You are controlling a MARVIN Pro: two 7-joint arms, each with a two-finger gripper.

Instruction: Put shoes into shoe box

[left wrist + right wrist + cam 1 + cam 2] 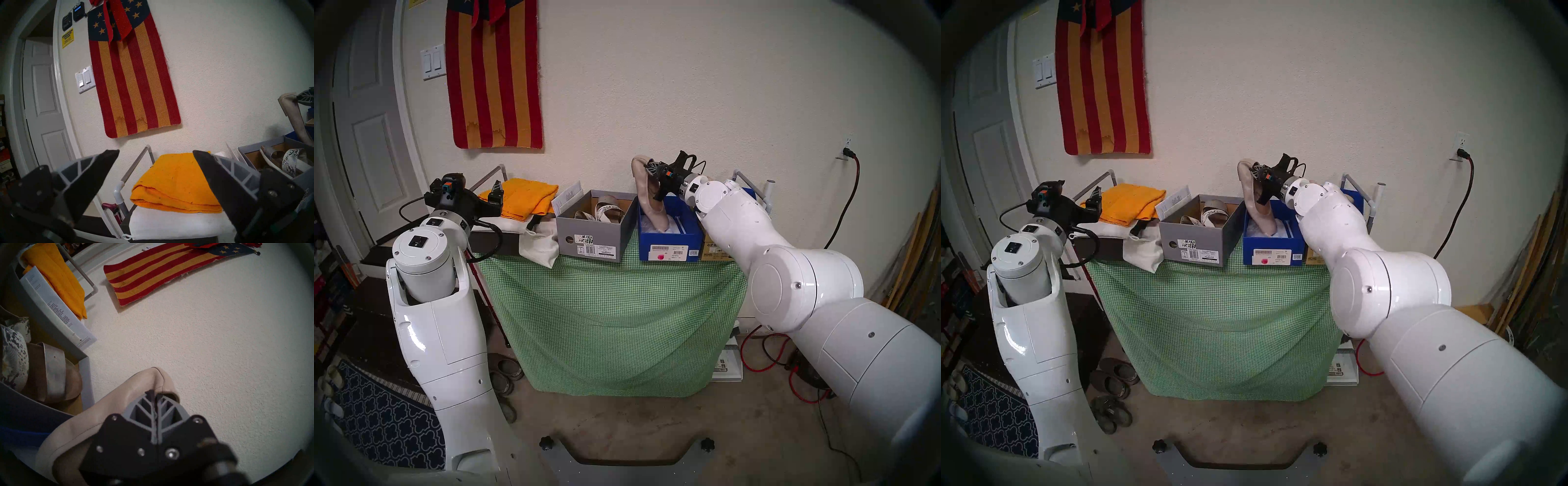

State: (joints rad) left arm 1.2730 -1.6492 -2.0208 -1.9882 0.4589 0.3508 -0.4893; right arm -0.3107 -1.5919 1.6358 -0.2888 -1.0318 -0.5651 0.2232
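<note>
R gripper [648,168] pinching heel rim of beige ballet flat [648,200]; I see long axis vertical, toe at 6 o'clock inside blue shoe box [670,242]. L gripper [155,167] fingers spread, empty, farther off.

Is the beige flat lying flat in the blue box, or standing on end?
On end: beige flat, toe down in blue box, heel pinched by right gripper.

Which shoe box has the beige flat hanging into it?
The blue shoe box, right of the grey shoe box that holds sandals; the beige flat hangs toe-down there.
</note>
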